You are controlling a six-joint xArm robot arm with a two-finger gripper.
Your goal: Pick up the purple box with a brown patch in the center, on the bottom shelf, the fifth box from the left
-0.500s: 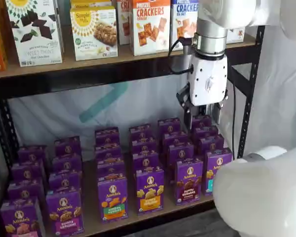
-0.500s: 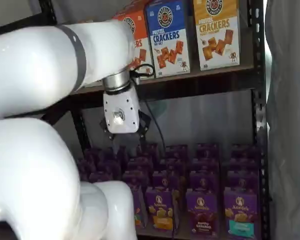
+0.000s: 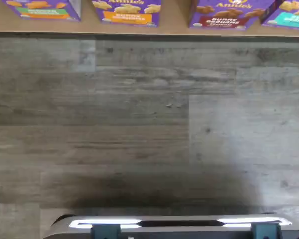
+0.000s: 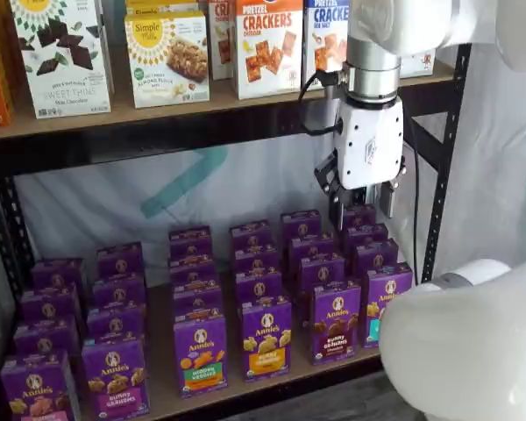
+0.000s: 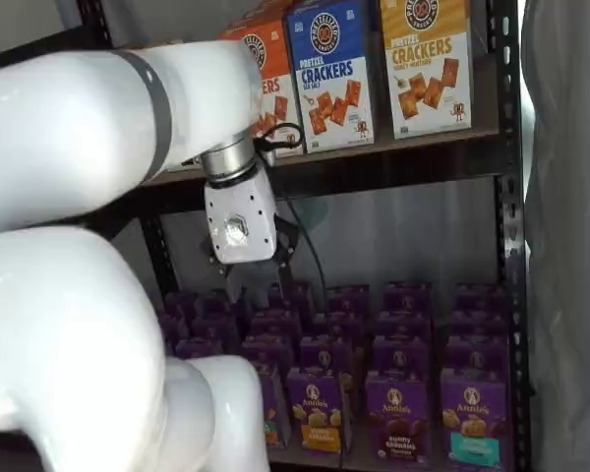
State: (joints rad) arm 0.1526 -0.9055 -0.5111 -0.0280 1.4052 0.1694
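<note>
The purple box [image 4: 336,320] with dark brown bunny cookies on its front stands in the front row of the bottom shelf [image 4: 160,360], with an orange-banded carton to its left and a teal-banded one to its right. It also shows in the other shelf view as the purple box [image 5: 397,415], and in the wrist view as the purple box [image 3: 224,12] at the shelf's front lip [image 3: 174,27]. My gripper [image 4: 362,209] hangs above the floor in front of the shelf at the right, well above and in front of that box. Its black fingers are apart, open and holding nothing. The gripper [image 5: 251,273] also appears under its white body.
Rows of similar purple cartons [image 4: 200,351] fill the bottom shelf. Cracker boxes [image 4: 267,44] stand on the upper board just above the wrist. Dark rack posts [image 4: 443,158] frame the right side. My arm's big white links [image 5: 69,324] block much of the view. Grey plank floor [image 3: 139,124] lies in front.
The arm has shifted slightly and the gripper's body has tilted a little. It stays over the floor in front of the shelf, still open and empty. No box has moved.
</note>
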